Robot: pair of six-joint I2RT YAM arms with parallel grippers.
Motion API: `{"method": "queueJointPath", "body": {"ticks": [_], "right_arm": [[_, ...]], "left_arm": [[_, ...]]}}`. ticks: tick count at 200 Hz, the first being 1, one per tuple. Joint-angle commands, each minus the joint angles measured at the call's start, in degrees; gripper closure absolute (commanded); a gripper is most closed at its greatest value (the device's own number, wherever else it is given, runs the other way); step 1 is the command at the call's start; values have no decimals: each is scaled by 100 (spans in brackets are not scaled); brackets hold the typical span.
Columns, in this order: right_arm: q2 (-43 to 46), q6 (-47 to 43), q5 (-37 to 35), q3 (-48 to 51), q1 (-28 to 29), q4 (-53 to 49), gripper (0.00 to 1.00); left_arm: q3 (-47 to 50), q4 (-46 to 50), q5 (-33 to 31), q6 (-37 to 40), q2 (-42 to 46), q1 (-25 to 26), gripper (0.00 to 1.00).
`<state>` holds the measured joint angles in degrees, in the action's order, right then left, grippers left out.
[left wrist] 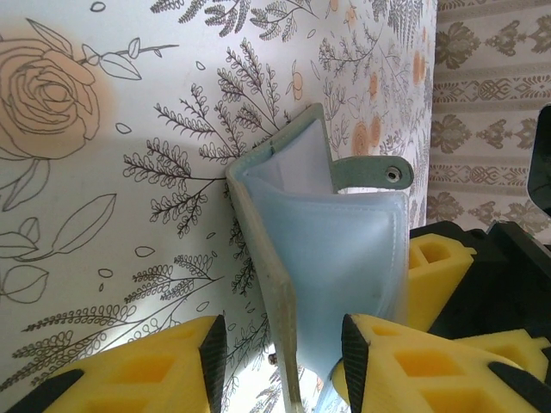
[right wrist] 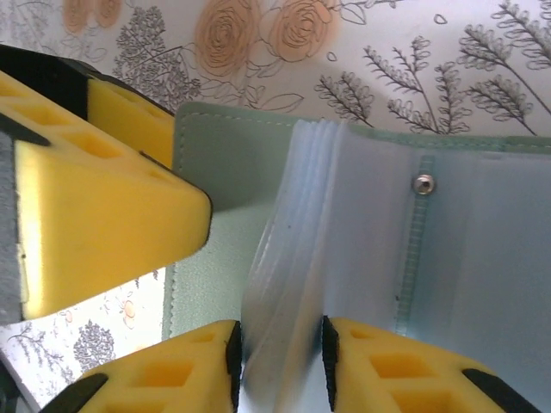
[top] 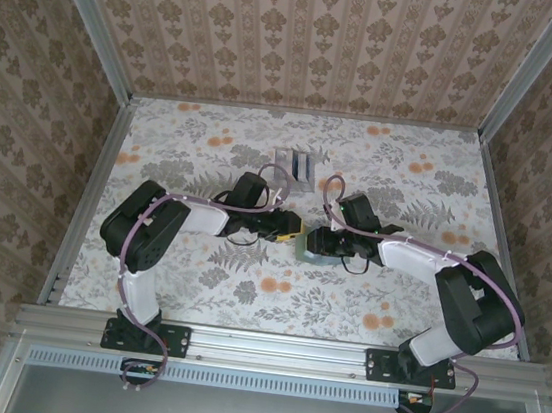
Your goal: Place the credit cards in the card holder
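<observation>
Wallet, lower end cropped: my right claw stands part open around its cloudy sleeves, my left claw stands spread astride its cover edge; sleeve contents unreadable.

1 card holder, 1 silvery slotted stand, 2 grippers: left gripper, right gripper. Stand's contents too small to count.

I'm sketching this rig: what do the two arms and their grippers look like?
The left arm and right arm have white links between black joints, each trailed by a purplish cable. The left gripper and right gripper carry yellow wedge-shaped fingers with hollow cells and black inner faces.
</observation>
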<state>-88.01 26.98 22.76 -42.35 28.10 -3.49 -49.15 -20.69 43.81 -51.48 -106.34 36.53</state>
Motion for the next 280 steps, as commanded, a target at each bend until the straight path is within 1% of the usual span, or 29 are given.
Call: {"method": "queueJointPath", "body": {"ticks": [1,25,45,74,85,105,152,164,176,194,214,233,255,262,280], "right_arm": [[-188,25,325,34,-32,283,65],[-261,72,269,25,-33,311,66],[-293,92,203,34,-42,353,62],[-339,136,202,27,-50,430,61],[-364,162,211,38,-50,487,58],[-404,188,255,77,-50,582,57],[-402,321,296,207,-67,806,62],[-402,304,332,204,-72,798,66],[-408,299,376,206,-85,801,73],[-377,324,374,243,-85,837,75],[-342,345,385,279,-85,868,75],[-332,343,404,293,-85,853,75],[-348,360,438,321,-86,922,74],[-362,377,449,332,-81,959,74],[-350,383,424,332,-85,913,74]], "left_arm": [[-163,-89,180,22,95,-67,58],[-156,-20,195,83,149,-128,58],[-159,29,207,116,149,-172,58],[-193,128,250,178,103,-199,56],[-208,168,259,200,91,-199,55],[-225,175,276,209,61,-199,55],[-335,171,340,213,-26,-208,58],[-344,138,350,209,-52,-199,63],[-340,115,335,195,-83,-191,67],[-341,145,282,216,-123,-173,70],[-346,243,220,269,-179,-155,70],[-396,309,185,306,-252,-116,62],[-430,300,172,308,-303,-68,60],[-441,289,172,306,-316,-59,64],[-423,267,171,292,-343,-50,85]]}}
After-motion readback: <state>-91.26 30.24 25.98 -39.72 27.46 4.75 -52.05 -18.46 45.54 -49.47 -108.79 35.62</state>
